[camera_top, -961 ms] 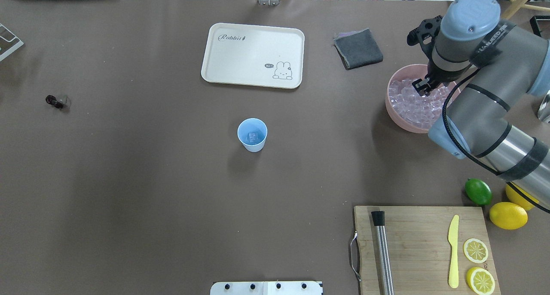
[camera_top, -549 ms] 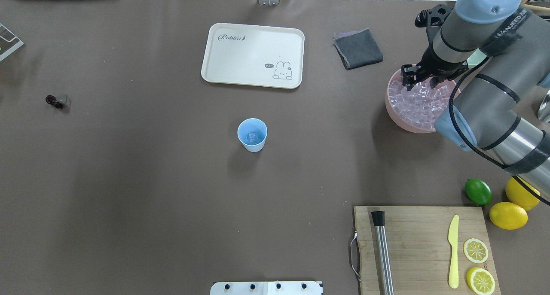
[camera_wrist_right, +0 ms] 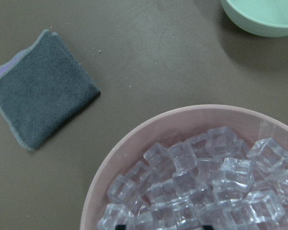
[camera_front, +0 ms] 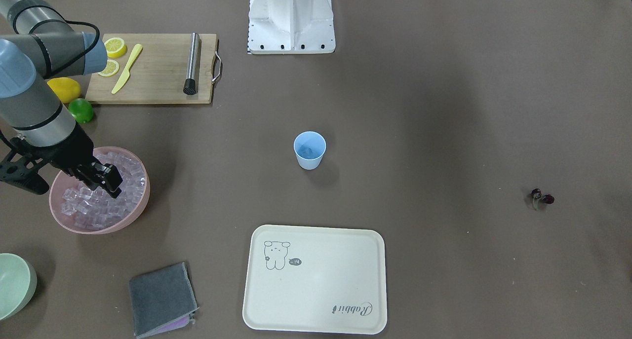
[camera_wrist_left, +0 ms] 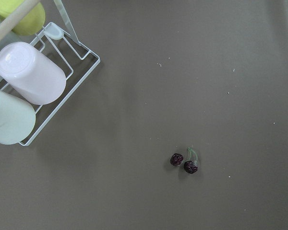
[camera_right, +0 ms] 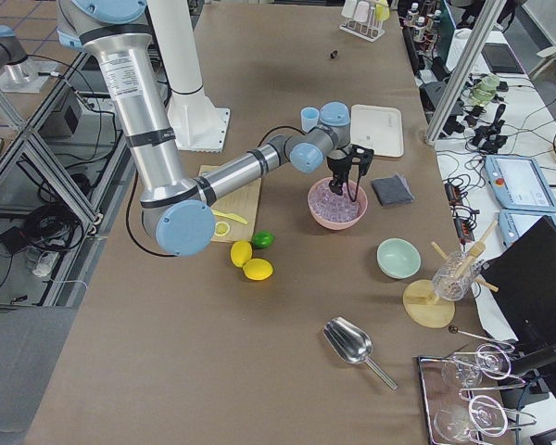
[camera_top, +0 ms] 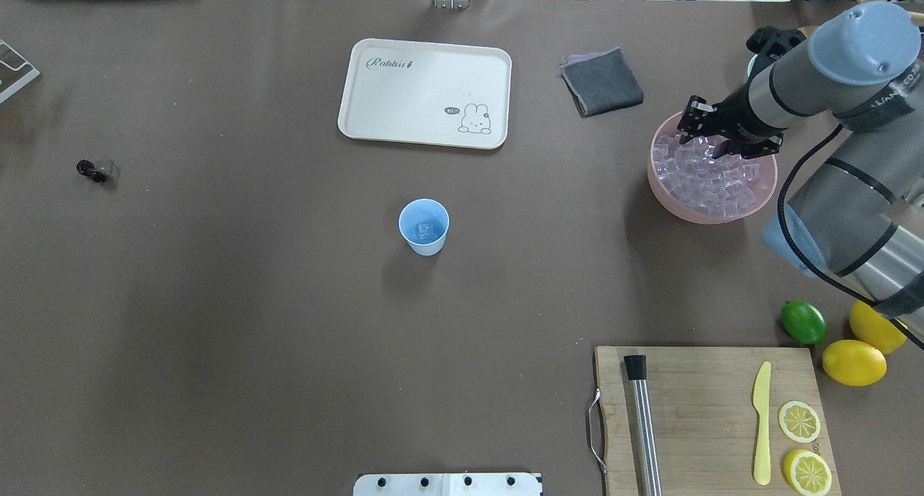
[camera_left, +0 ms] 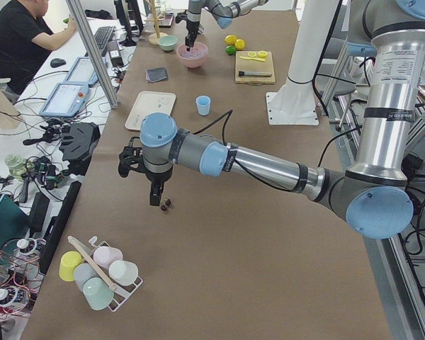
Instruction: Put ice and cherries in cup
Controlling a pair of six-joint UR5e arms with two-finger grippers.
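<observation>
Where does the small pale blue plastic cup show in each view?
Exterior front-facing: small pale blue plastic cup at centre.
Overhead exterior: cup at centre.
Exterior left: cup upper middle.
Exterior right: cup upper middle.
Left wrist: absent.
Right wrist: absent.
Shared landmark: cream rectangular rabbit-print tray near it.

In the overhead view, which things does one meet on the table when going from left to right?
cherries → pale blue cup → grey cloth → pink bowl → lime

overhead: high over cup (camera_top: pixel 424 226) | front-facing: opposite side, mirrored | side views: oblique, both share cup | wrists: close, downward
</observation>
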